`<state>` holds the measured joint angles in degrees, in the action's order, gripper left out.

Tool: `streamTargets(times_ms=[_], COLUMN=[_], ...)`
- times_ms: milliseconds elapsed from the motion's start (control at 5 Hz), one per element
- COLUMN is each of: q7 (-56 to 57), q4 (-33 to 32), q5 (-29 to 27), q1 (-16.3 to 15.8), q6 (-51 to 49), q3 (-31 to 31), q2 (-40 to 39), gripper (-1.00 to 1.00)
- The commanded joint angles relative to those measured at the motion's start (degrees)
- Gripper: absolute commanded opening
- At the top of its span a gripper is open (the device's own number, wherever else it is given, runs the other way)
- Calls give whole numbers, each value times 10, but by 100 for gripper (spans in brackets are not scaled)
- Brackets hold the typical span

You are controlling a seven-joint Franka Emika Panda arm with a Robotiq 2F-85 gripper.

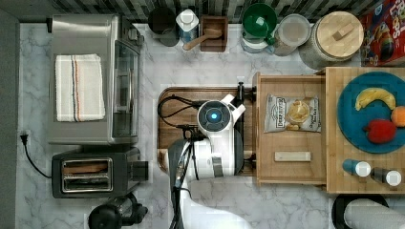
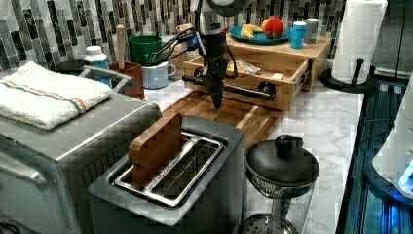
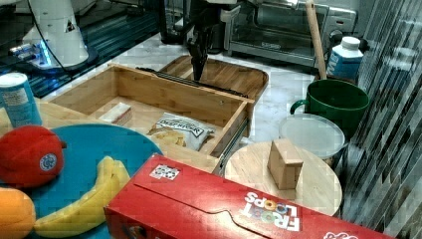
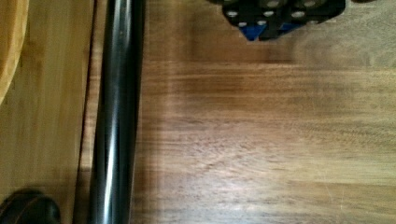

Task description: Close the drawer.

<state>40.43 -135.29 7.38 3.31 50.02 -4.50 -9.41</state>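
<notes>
One drawer (image 1: 289, 136), seemingly fully open.

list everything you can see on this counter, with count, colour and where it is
drawer: 1, light wood, pulled open under the butcher-block slab
drawer handle: 1, black bar on the drawer front
chip bag: 1, grey and yellow, in the drawer
small block: 1, pale, in the drawer
tray: 1, dark brown wood, in front of the drawer
plate: 1, blue, on the slab, holding a banana, a red fruit and an orange fruit
toaster oven: 1, silver, top view's left, striped towel on top
toaster: 1, dark grey, beside the oven
green mug: 1, by the back wall
cereal box: 1, red
paper towel roll: 1, white
gripper: 1, black, above the tray next to the handle
</notes>
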Motion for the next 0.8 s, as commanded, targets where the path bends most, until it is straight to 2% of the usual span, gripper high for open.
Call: streamTargets(times_ms=[200,400,800], q7=[86,100,152], q4=[18,9,20], q5=[41,52,35], q1=[29,48,71], q6=[47,76,58], q3=[33,38,54], q2=[-12,-16,-13], gripper=[-100,-100,-100])
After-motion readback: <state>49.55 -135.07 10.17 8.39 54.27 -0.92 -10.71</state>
